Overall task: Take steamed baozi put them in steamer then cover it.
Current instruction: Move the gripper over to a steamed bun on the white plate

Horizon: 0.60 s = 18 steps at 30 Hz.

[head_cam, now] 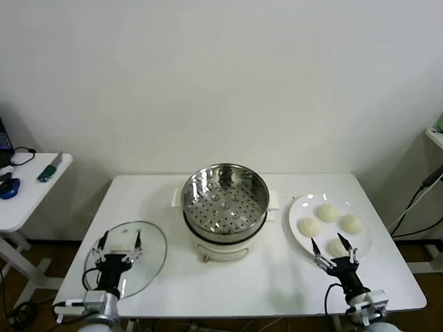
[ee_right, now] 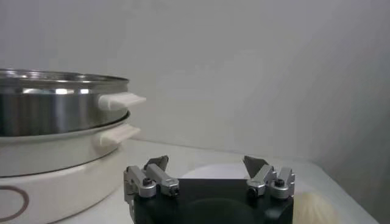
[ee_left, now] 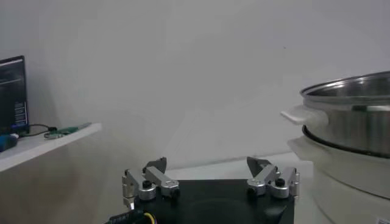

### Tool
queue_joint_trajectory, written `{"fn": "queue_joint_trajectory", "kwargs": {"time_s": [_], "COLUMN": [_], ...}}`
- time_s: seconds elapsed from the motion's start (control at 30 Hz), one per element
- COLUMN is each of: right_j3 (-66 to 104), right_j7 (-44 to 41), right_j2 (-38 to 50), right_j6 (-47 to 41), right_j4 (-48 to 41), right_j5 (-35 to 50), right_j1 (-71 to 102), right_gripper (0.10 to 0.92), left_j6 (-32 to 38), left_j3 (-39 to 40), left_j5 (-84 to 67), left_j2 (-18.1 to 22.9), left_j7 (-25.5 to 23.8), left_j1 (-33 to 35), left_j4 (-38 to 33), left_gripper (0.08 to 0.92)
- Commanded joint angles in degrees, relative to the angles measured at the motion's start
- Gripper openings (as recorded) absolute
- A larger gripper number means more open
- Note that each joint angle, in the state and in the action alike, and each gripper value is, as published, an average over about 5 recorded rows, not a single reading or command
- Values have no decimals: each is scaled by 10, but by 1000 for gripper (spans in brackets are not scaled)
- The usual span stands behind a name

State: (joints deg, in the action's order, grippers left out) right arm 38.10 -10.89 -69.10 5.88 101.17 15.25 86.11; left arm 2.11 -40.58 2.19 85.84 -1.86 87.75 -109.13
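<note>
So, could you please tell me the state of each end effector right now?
Left end effector: open, holding nothing.
Right end effector: open, holding nothing.

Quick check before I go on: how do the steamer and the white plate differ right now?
The steamer is a deep shiny steel pot on a white base; the plate is flat and white. The steamer sits mid-table with its perforated floor bare; the plate lies to its right carrying all four baozi. The right pincer hangs open at the plate's near edge; none is at the steamer. Both are round and uncovered.
</note>
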Motion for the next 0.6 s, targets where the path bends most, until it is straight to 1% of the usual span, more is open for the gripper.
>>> {"fn": "queue_joint_trajectory", "kwargs": {"time_s": [0.03, 0.1, 0.2, 0.37, 0.47, 0.6], "right_j3": [5, 1, -20, -110, -209, -364], "right_j7": [-44, -73, -140, -269, -337, -420], "right_j2": [61, 104, 201, 355, 411, 443], "right_j6": [-28, -58, -116, -149, -148, -142], "right_j4": [-7, -9, -27, -107, -159, -230], "right_j5": [-26, -29, -38, -56, -73, -100], "right_j1": [-46, -66, -113, -228, -331, -499], "right_gripper": [823, 823, 823, 823, 823, 823], "left_j6": [-1, 0, 4, 21, 18, 8], "left_j3": [0, 0, 3, 8, 9, 12], "left_j5": [-4, -7, -12, -18, -32, -55], "left_j2": [-8, -12, -19, -20, -17, -14], "left_j7": [2, 0, -6, -9, -7, -6], "left_j1": [3, 7, 18, 30, 33, 34], "left_j4": [0, 0, 0, 4, 4, 1], "left_gripper": [823, 823, 823, 823, 823, 823]}}
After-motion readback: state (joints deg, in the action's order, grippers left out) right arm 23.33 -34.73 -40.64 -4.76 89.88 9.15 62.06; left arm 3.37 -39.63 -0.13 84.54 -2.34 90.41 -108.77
